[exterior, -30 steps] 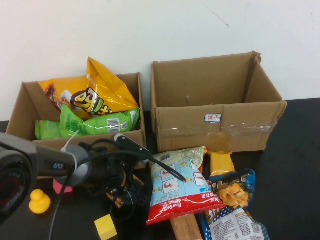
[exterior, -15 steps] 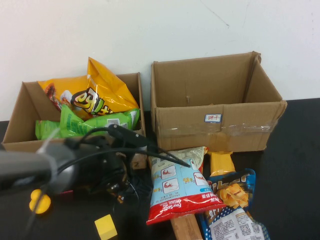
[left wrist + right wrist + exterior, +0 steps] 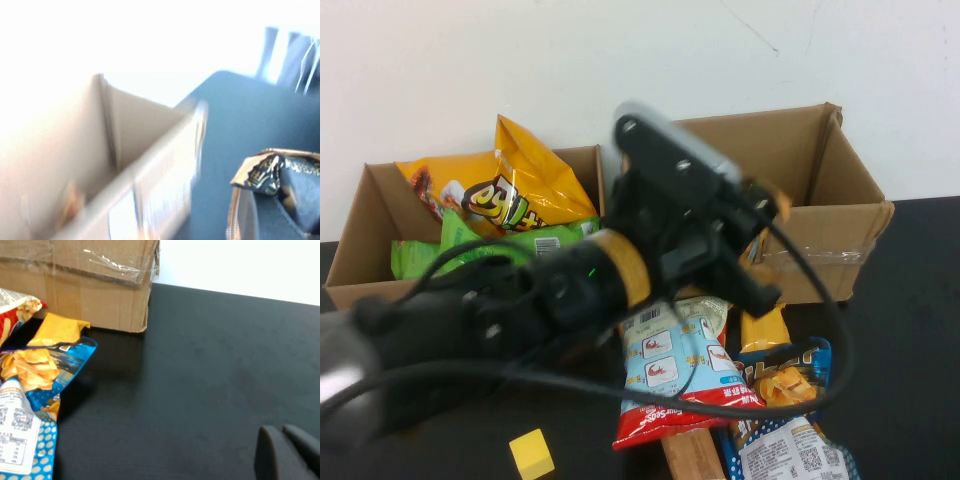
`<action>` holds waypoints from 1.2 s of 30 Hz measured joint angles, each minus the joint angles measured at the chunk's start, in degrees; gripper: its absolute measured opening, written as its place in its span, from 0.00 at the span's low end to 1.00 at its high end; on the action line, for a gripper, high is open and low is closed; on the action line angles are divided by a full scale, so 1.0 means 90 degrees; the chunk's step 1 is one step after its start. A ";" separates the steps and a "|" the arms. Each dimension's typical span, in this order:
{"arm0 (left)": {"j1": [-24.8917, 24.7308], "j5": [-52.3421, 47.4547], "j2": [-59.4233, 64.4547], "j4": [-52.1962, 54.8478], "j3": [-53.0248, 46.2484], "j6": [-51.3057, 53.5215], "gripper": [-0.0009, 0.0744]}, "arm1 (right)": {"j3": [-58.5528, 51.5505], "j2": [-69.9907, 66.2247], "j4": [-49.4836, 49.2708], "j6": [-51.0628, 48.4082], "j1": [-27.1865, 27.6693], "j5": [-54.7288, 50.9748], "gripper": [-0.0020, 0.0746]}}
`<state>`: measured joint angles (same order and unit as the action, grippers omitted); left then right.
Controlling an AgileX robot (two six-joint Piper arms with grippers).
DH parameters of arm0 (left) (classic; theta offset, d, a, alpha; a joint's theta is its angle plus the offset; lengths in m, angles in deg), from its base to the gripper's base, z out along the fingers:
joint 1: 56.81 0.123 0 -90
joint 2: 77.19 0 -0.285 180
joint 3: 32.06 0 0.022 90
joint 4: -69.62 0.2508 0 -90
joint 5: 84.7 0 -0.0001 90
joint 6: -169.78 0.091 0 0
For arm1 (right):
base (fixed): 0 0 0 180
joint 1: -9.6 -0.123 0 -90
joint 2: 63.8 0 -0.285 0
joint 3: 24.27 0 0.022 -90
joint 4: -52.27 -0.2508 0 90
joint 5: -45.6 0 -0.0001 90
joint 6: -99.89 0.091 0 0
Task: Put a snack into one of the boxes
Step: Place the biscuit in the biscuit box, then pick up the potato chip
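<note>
My left arm is raised across the middle of the high view, and my left gripper is at the front left rim of the right cardboard box. It is shut on a small dark snack packet with gold edges, which shows as an orange bit in the high view. The left wrist view looks over the right box's corner. The left box holds an orange chips bag and a green bag. My right gripper is shut and empty, low over the black table.
Loose snacks lie in front of the right box: a light-blue and red bag, an orange packet and a blue chips bag. A wooden block and a yellow cube sit near the front edge.
My left arm has lifted from the table in front of the left box and swung up and right towards the right box. It now hides the yellow duck and pink block.
</note>
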<state>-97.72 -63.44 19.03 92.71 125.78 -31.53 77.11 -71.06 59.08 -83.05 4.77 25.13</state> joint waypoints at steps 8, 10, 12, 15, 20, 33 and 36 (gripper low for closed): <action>0.0222 0.0638 0.1598 -0.1523 0.1478 0.2462 0.13 | 0.0000 0.0000 0.0000 -0.0004 0.0000 0.0000 0.02; 0.0417 0.0678 0.2079 -0.1672 0.2003 0.2368 0.13 | 0.0000 0.0000 0.0000 -0.0004 0.0000 0.0000 0.03; 0.0578 0.0690 0.2509 -0.1753 0.2461 0.2058 0.17 | 0.0000 0.0000 0.0000 -0.0004 0.0000 0.0000 0.03; 0.0771 0.0506 0.3135 -0.1795 0.3081 0.1441 0.34 | 0.0000 0.0000 0.0000 -0.0004 0.0000 0.0000 0.03; 0.0925 -0.0524 0.3772 -0.1553 0.3660 0.0939 0.73 | 0.0000 0.0000 0.0000 -0.0004 0.0000 0.0000 0.03; 0.0318 -0.4951 0.1945 0.0980 0.3740 -0.0850 0.40 | 0.0000 0.0000 0.0000 -0.0004 0.0000 0.0000 0.03; -0.0054 -0.6170 0.1588 0.0906 0.3754 -0.0790 0.20 | 0.0000 0.0000 0.0000 -0.0004 0.0000 0.0000 0.03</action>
<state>-98.20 -118.97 33.32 100.87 159.56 -38.64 77.11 -71.06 59.08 -83.09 4.77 25.13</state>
